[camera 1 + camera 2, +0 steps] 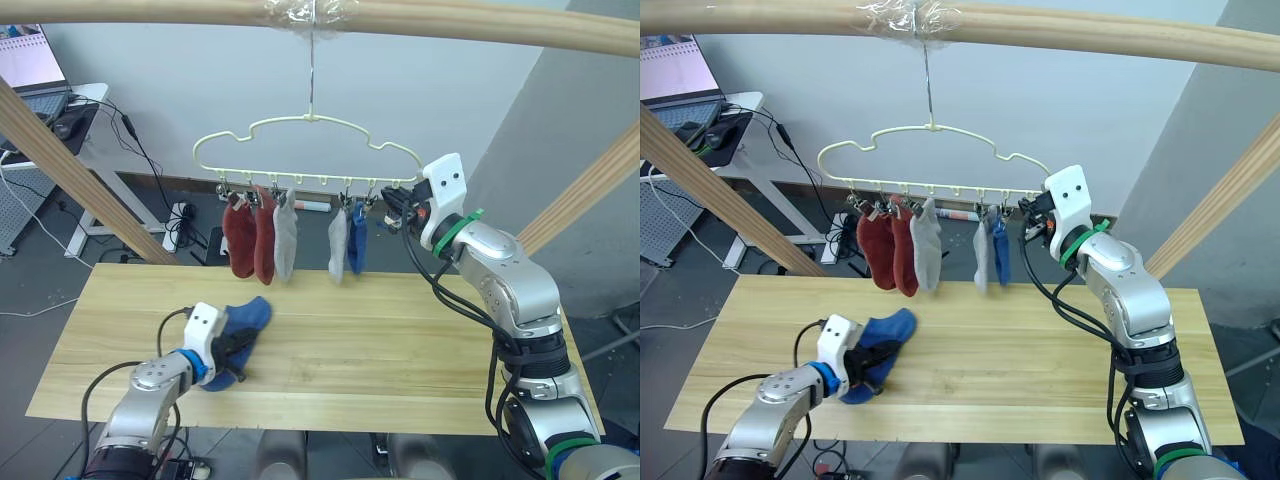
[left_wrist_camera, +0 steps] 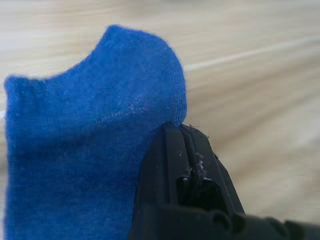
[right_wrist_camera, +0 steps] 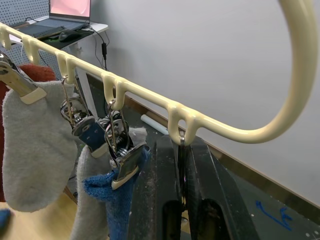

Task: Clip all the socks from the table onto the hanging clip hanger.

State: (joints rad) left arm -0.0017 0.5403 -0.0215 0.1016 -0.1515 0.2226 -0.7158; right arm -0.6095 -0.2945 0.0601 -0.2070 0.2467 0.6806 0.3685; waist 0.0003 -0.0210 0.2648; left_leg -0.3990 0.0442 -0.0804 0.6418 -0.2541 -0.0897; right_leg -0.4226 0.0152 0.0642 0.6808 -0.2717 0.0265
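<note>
blue sock on the table, five on the hanger

blue sock (image 1: 236, 337) lies on the wooden table (image 1: 400, 350) toward its left front, and the left gripper (image 1: 238, 352) sits on it. in the left wrist view the two black fingers (image 2: 172, 165) are pressed together with the sock's edge right against them; whether fabric is caught between them cannot be told.

five socks hang from the clip hanger (image 1: 300, 150), which hooks over a wooden pole (image 1: 450, 22) above the table: two rust-red socks (image 1: 250, 238) at the left, a grey sock (image 1: 285, 235) just beside them, then another grey sock (image 1: 338, 245) and a second blue sock (image 1: 357, 238) touching it.

the right gripper (image 1: 392, 205) is raised at the hanger's right end. in the right wrist view its fingers (image 3: 165, 180) are closed on the last metal clip (image 3: 181, 145), which hangs bare from the end loop of the hanger, next to the clip holding the blue sock.
</note>
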